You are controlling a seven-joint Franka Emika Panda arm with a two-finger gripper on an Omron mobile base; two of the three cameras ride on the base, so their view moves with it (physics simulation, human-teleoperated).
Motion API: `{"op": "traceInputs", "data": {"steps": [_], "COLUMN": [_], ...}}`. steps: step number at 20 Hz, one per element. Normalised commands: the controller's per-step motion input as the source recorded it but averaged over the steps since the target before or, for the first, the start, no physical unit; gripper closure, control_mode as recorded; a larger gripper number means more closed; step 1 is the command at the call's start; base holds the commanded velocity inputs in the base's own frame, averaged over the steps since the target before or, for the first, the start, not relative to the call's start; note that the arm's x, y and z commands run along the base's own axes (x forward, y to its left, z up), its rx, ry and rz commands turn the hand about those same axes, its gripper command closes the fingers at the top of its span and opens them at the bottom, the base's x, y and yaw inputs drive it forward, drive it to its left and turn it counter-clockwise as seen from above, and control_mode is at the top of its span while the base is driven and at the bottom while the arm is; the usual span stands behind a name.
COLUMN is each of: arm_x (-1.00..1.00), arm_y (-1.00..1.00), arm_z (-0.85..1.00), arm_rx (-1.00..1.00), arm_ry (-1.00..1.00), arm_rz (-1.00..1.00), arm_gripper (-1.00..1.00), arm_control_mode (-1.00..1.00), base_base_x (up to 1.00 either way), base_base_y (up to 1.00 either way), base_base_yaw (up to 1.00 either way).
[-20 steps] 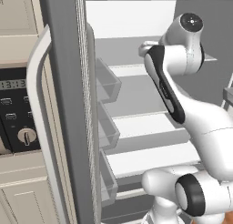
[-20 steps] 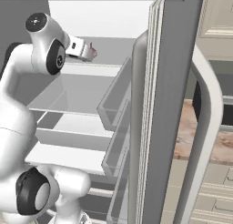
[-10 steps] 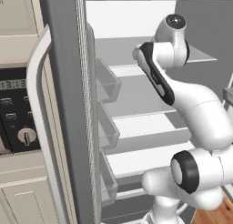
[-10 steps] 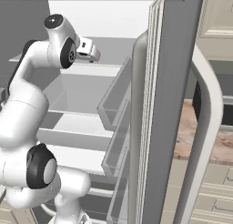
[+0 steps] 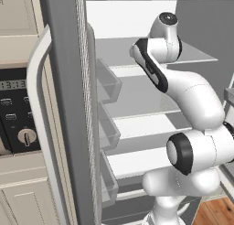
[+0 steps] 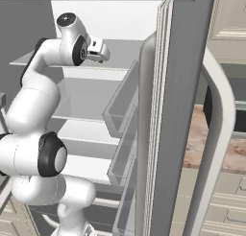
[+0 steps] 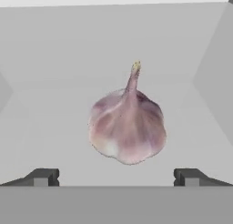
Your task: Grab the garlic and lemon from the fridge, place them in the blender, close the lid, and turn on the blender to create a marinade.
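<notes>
1. Hand view: garlic [image 7: 127, 127] sits on a white fridge shelf [image 7: 54, 127], ahead of the gripper [image 7: 116, 176], centred between its spread, empty fingertips [image 7: 42, 176].
2. Fingertips are cut off below.
3. Fridge [image 5: 68, 105] door stands open.

The garlic [image 7: 127, 127] is pink and white with a yellowish tip. The fridge [image 5: 68, 105] is grey outside, white inside, with a white handle [image 5: 39, 128].

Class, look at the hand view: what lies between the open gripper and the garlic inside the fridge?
Nothing. In the hand view, only bare white fridge shelf separates the open gripper from the garlic, which sits centred ahead of its spread fingertips.
</notes>
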Motion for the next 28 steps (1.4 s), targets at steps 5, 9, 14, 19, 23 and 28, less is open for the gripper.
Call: {"op": "traceInputs", "data": {"steps": [5,9,14,19,23,28], "arm_x": [0.46,0.42,0.21,0.01,0.00,0.02], "arm_y": [0.00,0.00,0.00,0.00,0.00,0.00], "arm_z": [-0.03,-0.06,-0.07,-0.27,-0.29,-0.25], "arm_rx": [0.00,0.00,0.00,0.00,0.00,-0.01], "arm_ry": [0.00,0.00,0.00,0.00,0.00,0.00], "arm_rz": [0.00,0.00,0.00,0.00,0.00,0.00], "arm_gripper": [-1.00,-1.00,-1.00,-1.00,-1.00,1.00], "arm_control_mode": [-1.00,-1.00,-1.00,-1.00,-1.00,-1.00], "base_base_x": [0.00,0.00,0.00,0.00,0.00,0.00], "base_base_y": [0.00,0.00,0.00,0.00,0.00,0.00], "base_base_yaw": [0.00,0.00,0.00,0.00,0.00,0.00]}}
